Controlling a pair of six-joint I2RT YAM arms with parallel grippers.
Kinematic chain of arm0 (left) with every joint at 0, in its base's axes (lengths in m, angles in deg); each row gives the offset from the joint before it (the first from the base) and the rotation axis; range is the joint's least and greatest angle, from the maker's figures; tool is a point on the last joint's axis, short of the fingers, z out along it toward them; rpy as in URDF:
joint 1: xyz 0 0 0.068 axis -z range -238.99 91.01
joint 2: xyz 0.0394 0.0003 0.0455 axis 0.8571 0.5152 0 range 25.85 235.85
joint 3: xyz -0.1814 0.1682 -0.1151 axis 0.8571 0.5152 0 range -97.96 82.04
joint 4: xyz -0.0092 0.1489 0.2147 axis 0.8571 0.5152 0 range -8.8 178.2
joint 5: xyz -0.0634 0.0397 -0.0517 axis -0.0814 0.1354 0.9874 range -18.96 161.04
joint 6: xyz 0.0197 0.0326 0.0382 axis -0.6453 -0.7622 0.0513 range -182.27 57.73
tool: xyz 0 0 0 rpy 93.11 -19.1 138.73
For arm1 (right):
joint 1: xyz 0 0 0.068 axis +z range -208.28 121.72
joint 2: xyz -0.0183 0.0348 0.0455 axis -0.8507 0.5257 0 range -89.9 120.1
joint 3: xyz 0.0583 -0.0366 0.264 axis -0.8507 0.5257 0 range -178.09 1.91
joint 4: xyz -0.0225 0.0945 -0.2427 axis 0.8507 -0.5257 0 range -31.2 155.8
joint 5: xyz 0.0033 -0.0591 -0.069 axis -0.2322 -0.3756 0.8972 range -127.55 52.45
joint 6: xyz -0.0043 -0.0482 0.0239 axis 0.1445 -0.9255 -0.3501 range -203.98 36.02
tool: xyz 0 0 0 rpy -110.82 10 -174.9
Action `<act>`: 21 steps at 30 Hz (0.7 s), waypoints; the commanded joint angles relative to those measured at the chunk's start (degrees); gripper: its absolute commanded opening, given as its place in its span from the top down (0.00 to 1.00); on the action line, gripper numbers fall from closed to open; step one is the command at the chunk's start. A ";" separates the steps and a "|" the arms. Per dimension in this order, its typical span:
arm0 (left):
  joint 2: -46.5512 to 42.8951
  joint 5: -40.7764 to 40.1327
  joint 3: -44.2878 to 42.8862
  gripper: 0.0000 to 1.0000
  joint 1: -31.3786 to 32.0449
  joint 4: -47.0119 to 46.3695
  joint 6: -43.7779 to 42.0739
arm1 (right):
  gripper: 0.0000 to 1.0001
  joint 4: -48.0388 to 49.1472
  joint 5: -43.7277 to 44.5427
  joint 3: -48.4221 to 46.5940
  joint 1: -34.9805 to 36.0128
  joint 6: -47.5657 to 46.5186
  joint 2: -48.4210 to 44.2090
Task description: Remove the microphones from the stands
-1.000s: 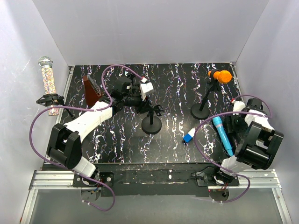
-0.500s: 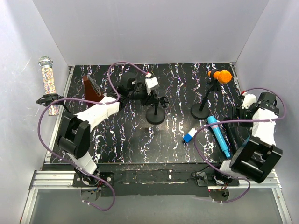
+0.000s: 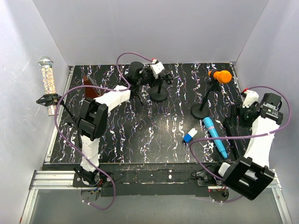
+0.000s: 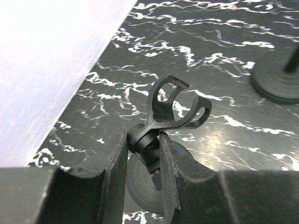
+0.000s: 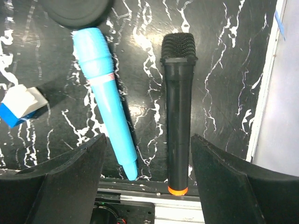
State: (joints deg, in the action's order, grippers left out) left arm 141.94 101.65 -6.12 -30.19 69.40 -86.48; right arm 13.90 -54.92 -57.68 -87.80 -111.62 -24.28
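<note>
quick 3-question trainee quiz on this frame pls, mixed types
1. True or false: the clip on the stand gripped by the left tool is empty.
2. Fill in: the right tool hangs ___ over the black microphone, which lies beside the blue microphone.
3. Which one is mounted rather than lying flat? A black, B blue, C the orange microphone.
Key: 1 true; 2 open; 3 C.
</note>
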 commanded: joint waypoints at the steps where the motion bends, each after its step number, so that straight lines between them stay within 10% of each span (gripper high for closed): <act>1: 1.77 -8.37 -5.52 1.00 -2.25 -0.08 -4.87 | 0.20 -4.08 -6.45 -3.77 -0.10 -1.97 -5.41; 7: -1.21 -11.71 -11.06 0.26 -2.25 10.63 -3.31 | 0.20 -10.41 -6.54 -10.45 -0.10 -3.47 -7.62; 14: -8.85 -8.40 -19.59 0.10 -1.03 30.05 0.74 | 0.19 -13.05 -11.27 -15.56 -0.10 -5.32 -8.14; 21: -18.17 5.07 -1.97 0.12 1.87 22.11 -0.23 | 0.20 6.84 -28.76 2.51 -0.01 -3.14 -15.86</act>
State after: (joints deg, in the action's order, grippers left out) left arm 129.92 99.09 -17.26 -30.39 94.95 -87.20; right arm 7.87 -71.64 -64.92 -87.80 -115.88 -35.82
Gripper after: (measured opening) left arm 0.888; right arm 0.804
